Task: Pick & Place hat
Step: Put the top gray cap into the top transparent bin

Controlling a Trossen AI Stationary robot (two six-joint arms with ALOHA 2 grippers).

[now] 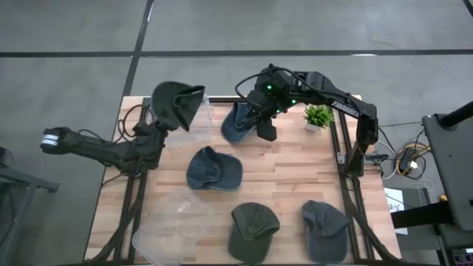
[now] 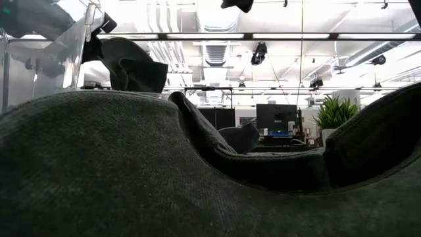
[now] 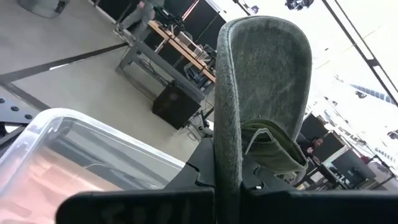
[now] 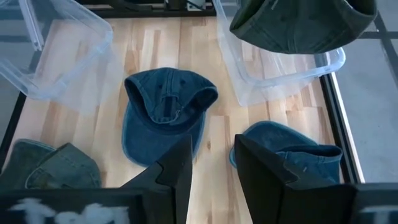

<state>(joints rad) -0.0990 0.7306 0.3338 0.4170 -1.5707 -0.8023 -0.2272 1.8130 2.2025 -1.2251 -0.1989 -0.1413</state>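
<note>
1. Nearest the front edge of the wooden table (image 1: pixel 281 185), seen from above, lie a dark green cap (image 1: pixel 253 230) and a grey cap (image 1: pixel 325 229), with a clear plastic bin (image 1: pixel 171 222) tipped at an angle to their left.
2. Mid-table rests a blue denim cap (image 1: pixel 213 168), well apart from both grippers.
3. Farther back, the left gripper (image 1: pixel 159 127) is closed on an olive green cap (image 1: pixel 177 105), holding it raised. In the left wrist view the cap (image 3: pixel 264 93) stands on edge, pinched between the fingers, its long axis rising away from them.
4. The key relation: the held cap hangs over the left side of a second clear bin (image 1: pixel 198 117) at the back of the table. The right wrist view shows the cap (image 4: pixel 305 22) above that bin's rim (image 4: pixel 286 78), so the drop lies almost straight below; the left arm is the one placed to make it.
5. The right gripper (image 1: pixel 264 124) hovers over a dark blue denim cap (image 1: pixel 238 122) just right of the bin. Its fingers (image 4: pixel 177 165) stand parted and hold nothing.
6. At the far right a small potted plant (image 1: pixel 318 116) stands.
</note>
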